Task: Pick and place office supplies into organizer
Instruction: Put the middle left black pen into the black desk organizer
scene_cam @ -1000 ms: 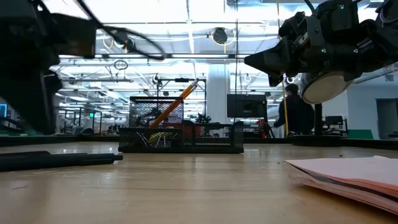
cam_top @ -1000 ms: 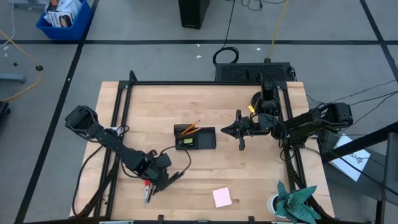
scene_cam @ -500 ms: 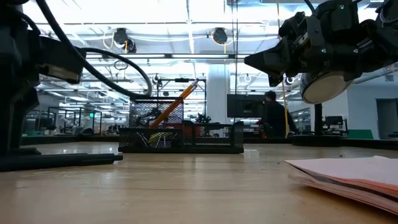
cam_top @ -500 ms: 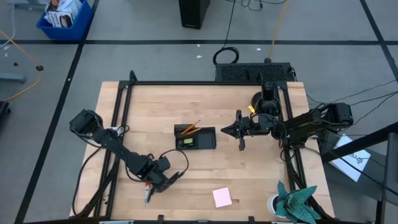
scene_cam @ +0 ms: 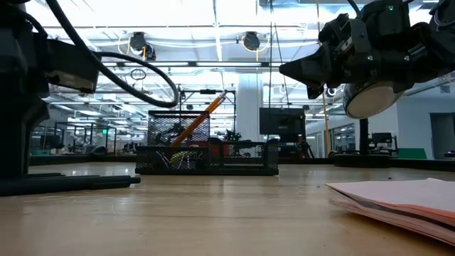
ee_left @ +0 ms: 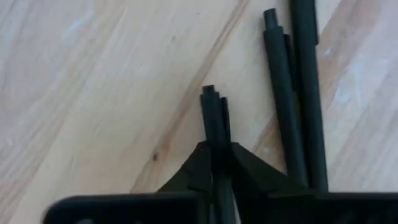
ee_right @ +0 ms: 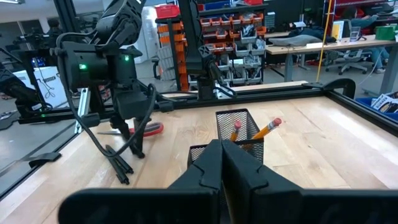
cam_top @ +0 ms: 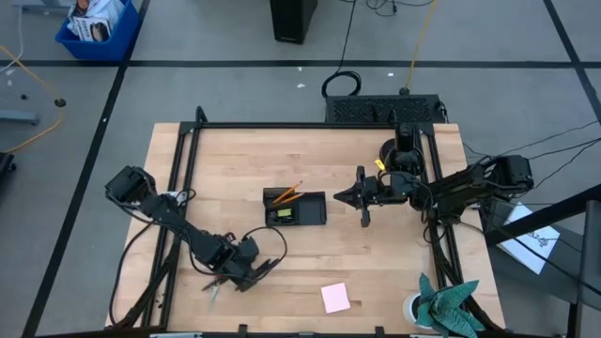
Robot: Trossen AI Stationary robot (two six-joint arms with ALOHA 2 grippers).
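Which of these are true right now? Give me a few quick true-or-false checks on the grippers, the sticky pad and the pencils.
1. The left gripper is shut on a thin dark pen down at the table. True.
2. The pink sticky pad sits inside the organizer. False: it lies on the table, apart from the organizer.
3. The right gripper holds a pencil. False: it is shut and empty, beside the organizer.
4. Orange pencils stand in the organizer. True.
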